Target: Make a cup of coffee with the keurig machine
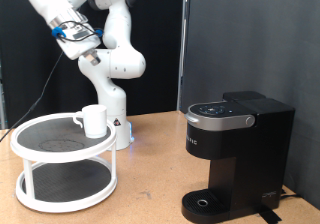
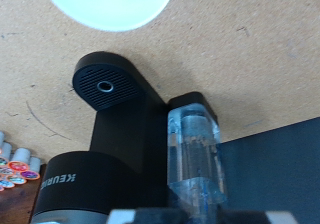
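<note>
The cup is a small white mug standing upright on the top tier of a round white rack at the exterior view's left. The keurig machine stands at the exterior view's right with its lid down and nothing on its round drip base. The wrist view looks down on the machine, its drip base and its clear water tank. My gripper's hand is raised high at the exterior view's top left, far above the cup and apart from everything. Its fingers are not clearly shown.
The white arm's base stands just behind the rack. The rack's lower tier looks bare. Brown tabletop lies between rack and machine. Small coloured round things lie beside the machine in the wrist view. A bright white blob shows there too.
</note>
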Robot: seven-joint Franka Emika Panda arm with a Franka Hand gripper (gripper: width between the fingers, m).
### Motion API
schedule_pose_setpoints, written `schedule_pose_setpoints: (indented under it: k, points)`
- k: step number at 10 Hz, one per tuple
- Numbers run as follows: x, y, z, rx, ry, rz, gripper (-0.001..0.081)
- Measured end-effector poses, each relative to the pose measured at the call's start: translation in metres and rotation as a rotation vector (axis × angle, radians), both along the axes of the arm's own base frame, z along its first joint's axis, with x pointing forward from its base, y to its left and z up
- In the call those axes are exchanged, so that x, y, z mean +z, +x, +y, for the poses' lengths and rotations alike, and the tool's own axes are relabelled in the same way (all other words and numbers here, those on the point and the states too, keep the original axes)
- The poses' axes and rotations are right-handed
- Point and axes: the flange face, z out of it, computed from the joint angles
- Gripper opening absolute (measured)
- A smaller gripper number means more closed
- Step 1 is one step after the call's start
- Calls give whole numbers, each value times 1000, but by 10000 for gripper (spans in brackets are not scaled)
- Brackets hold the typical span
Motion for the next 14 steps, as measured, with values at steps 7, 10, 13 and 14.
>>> schedule_pose_setpoints:
  k: [7,10,13,14]
  points:
    - [-9,3,-41,73,43,40,0]
    - [-9,8,-49,84,36,38,0]
    - [-15,14,-52,73,13,28,0]
    - [-18,16,-53,69,4,24,0]
